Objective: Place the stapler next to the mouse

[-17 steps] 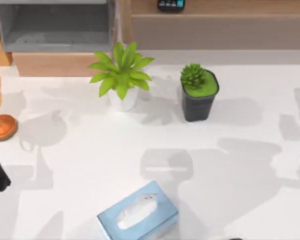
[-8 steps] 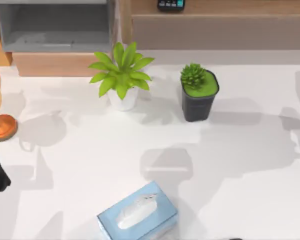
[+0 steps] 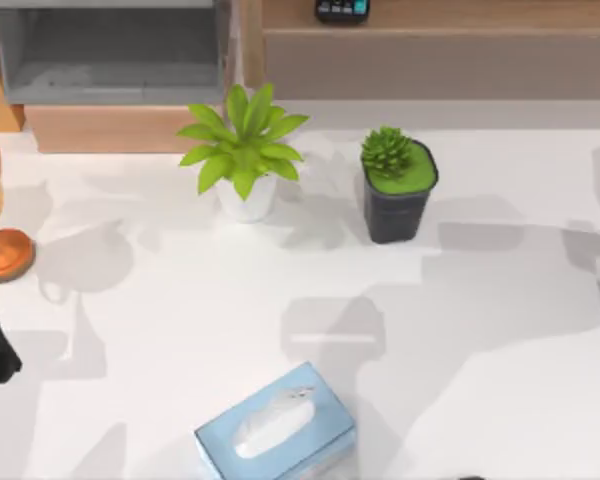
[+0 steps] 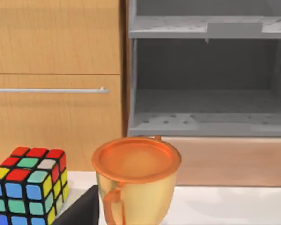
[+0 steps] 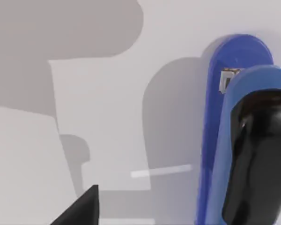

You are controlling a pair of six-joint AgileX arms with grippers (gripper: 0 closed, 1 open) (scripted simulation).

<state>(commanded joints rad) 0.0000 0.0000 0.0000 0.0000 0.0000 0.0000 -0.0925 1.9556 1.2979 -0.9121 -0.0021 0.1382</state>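
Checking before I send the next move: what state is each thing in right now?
Stapler: lying flat on the table, closed.
Tissue box: flat on the table, a tissue poking out the top.
Orange cup: upright, empty.
Rubik's cube: scrambled.
Grey shelf unit: open-fronted.

A white table (image 3: 180,330), crossed by soft grey shadows, runs up to a back wall of furniture. There a grey open shelf unit (image 3: 110,55) stands beside wooden cabinets (image 3: 430,60), one wooden drawer front carrying a slim metal handle (image 4: 49,90).
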